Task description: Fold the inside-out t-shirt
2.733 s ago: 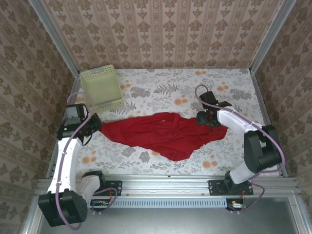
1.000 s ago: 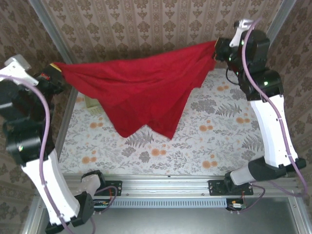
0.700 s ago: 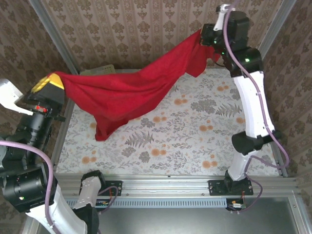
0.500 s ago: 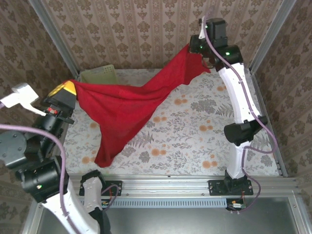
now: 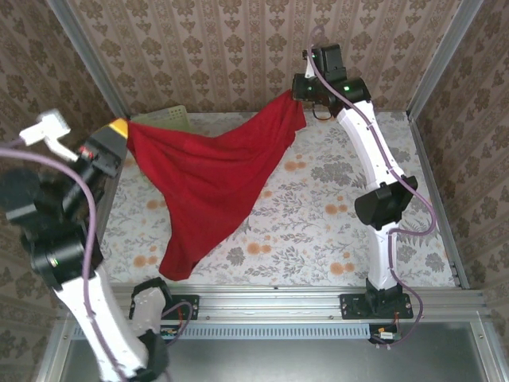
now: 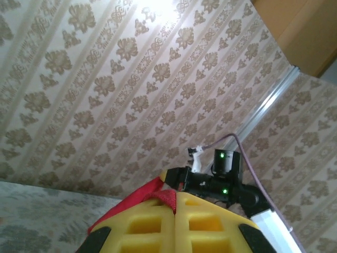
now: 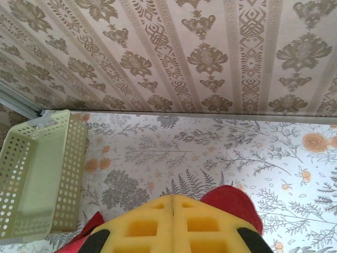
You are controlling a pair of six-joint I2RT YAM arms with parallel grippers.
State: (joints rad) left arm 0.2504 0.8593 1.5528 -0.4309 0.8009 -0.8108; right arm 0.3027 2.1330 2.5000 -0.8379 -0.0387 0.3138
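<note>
Both the left end effector (image 5: 121,130) and right end effector (image 5: 297,90) pinch edges of a plain red cloth t-shirt (image 5: 208,179), hanging it above the floral desk (image 5: 342,223). Light and limp, it likely handles best by its hem or shoulders.

pale yellow-green perforated basket (image 7: 71,174) low and to the left of the right jaws, upright on the floral table (image 7: 174,153), near the back left corner. beige patterned wallpaper (image 7: 210,52) above and ahead of both pairs of jaws. silver corner post (image 6: 268,100) up and to the right of the left jaws, tan flat panel (image 6: 300,26) higher still. grey metal rail (image 5: 270,298) along the table's near edge, well apart from both pairs of jaws.
</note>
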